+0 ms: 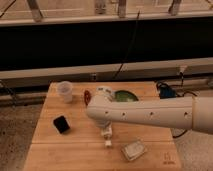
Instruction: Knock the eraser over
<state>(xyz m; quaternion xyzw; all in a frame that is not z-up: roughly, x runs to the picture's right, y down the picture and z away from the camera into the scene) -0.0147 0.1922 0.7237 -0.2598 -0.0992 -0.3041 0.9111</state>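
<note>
Here the eraser (pixel 61 124) sits near the counter's (pixel 75 150) left edge, well apart from the gripper (pixel 106 134) at mid-counter; whether it is spread cannot be told.

Arm (pixel 150 112): a thick, smooth tube cased in cream-white, noted as broader toward the right edge. A row of small dark round marks is seen spaced along its side. A faint ring seam is recorded near the right end. The left end is capped by a rounded joint (pixel 100 106) in the same white. The gripper (pixel 106 136), pale and narrow, is found directly below that joint, low over the wooden table (pixel 75 152).
</note>
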